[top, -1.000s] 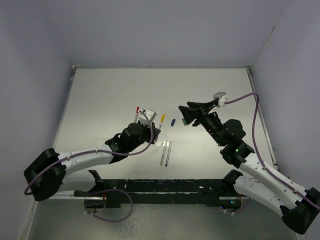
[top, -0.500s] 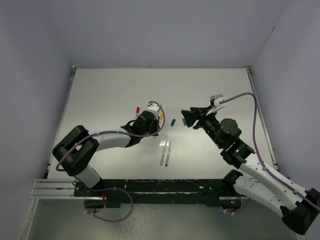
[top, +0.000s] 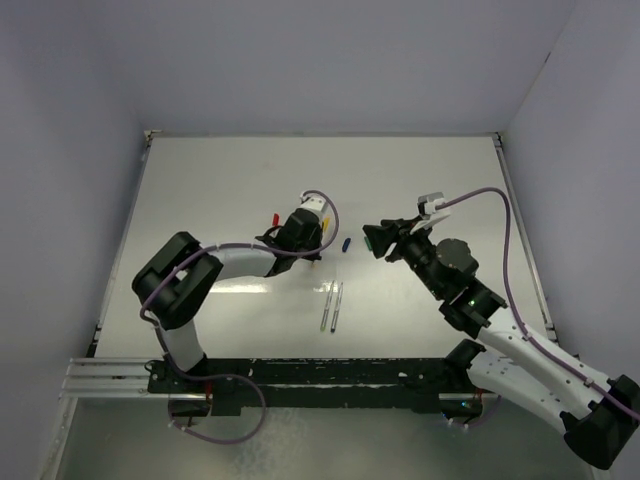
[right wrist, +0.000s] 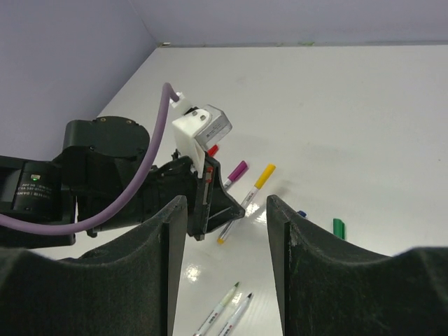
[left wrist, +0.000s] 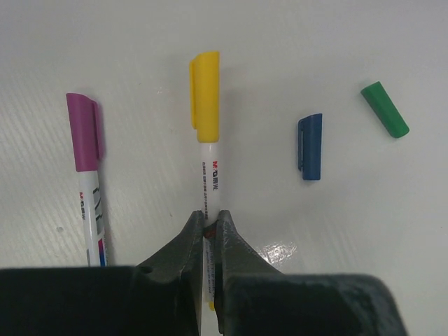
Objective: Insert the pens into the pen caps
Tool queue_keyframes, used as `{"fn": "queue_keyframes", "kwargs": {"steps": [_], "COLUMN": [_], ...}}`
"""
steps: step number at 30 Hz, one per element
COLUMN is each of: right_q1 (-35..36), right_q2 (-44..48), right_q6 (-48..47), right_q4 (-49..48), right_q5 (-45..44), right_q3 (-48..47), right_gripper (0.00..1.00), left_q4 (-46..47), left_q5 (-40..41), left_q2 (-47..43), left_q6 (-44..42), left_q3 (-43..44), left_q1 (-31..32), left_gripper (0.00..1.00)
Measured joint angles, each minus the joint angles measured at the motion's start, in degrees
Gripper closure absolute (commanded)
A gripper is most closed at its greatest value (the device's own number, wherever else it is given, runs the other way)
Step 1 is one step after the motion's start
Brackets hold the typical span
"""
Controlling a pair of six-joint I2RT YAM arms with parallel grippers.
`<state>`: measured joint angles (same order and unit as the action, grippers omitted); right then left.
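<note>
Well, we had the left gripper (left wrist: pixel 208 222) clamped on the barrel of the yellow-capped pen (left wrist: pixel 209 168), jaws pinched down to that slim barrel and the cap pointing away from the wrist. Beside it, on the left of the wrist view, lay the purple-capped pen (left wrist: pixel 87 175), roughly parallel, on the white table (left wrist: pixel 392 245). On the other side we saw the blue cap (left wrist: pixel 311 147) lying loose, and past it the green cap (left wrist: pixel 384 109), tilted, both apart from any pen. Across the way the right gripper (right wrist: pixel 227 210) hung above the table, jaws half open with nothing held between them. Nearer the arm bases, two uncapped pens (top: pixel 331 306) lay side by side, almost touching. Whether the yellow-capped pen was lifted or resting on the surface, we couldn't tell.
</note>
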<state>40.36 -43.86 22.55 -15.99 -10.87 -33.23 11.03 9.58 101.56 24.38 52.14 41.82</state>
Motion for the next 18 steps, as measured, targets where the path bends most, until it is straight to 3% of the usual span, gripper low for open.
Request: {"fn": "queue_keyframes", "kwargs": {"steps": [18], "right_q1": [0.0], "right_q2": [-1.5], "right_q6": [0.5], "right_q4": [-0.2], "right_q5": [-0.1], "right_q3": [0.8], "right_gripper": [0.49], "left_q4": [-1.5], "left_q5": [1.6], "left_q2": [2.9], "left_q6": [0.1], "left_q3": [1.6], "left_q1": [-0.6], "left_gripper": [0.67]}}
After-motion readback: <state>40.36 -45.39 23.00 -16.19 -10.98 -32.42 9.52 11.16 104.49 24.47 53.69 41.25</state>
